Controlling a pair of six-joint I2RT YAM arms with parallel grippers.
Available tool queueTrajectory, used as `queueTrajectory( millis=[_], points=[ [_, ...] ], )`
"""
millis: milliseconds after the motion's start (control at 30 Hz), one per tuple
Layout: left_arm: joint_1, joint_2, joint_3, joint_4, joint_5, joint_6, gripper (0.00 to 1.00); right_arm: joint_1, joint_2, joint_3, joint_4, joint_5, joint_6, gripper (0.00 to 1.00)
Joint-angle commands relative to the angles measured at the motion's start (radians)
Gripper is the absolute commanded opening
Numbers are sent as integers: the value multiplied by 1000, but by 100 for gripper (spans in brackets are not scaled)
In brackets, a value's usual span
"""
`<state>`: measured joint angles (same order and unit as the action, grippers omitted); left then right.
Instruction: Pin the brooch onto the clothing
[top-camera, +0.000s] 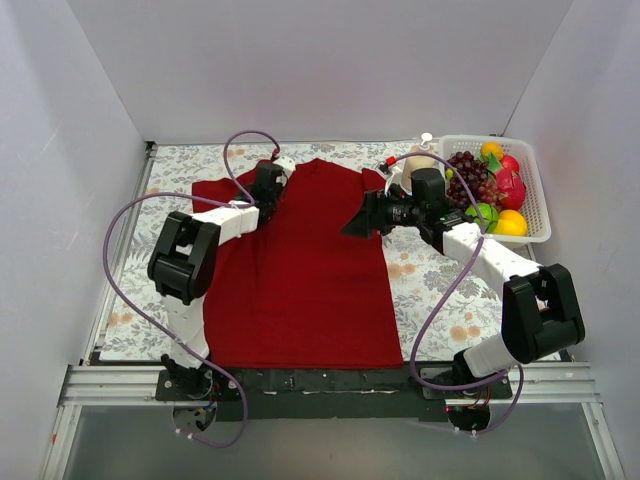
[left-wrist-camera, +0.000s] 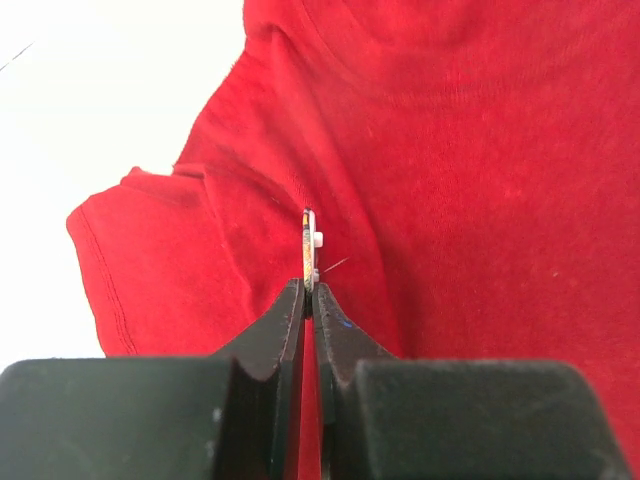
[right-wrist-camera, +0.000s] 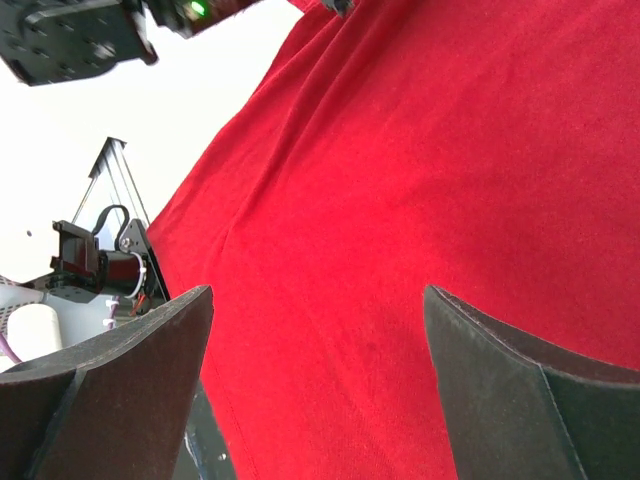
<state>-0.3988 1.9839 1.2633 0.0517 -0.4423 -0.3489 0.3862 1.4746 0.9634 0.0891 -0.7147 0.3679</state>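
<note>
No text, brand, number or sign can be read in any view: the brooch (left-wrist-camera: 309, 245) shows only its thin edge, its coloured specks too small to make out, and the visible cloth of the T-shirt (left-wrist-camera: 480, 200) is plain red.

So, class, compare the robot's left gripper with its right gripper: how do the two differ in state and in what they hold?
The left gripper is shut; the right gripper stands wide open. The left gripper pinches the brooch edge-on; the right gripper holds nothing. The left gripper is near one sleeve of the red T-shirt; the right gripper is at its opposite side. Both are black and over that garment.
</note>
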Motion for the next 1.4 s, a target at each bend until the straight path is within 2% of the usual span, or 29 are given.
queueTrajectory(
  millis=[0, 833, 1367],
  points=[
    [28, -117, -4, 11, 85, -76, 0, -3, -5, -8, 49, -20, 5, 92],
    [104, -223, -76, 27, 290, -211, 0, -3, 1, -29, 54, -28, 2, 92],
    [159, -301, -168, 96, 428, -292, 0, -3, -5, -38, 57, -31, 3, 92]
  ],
)
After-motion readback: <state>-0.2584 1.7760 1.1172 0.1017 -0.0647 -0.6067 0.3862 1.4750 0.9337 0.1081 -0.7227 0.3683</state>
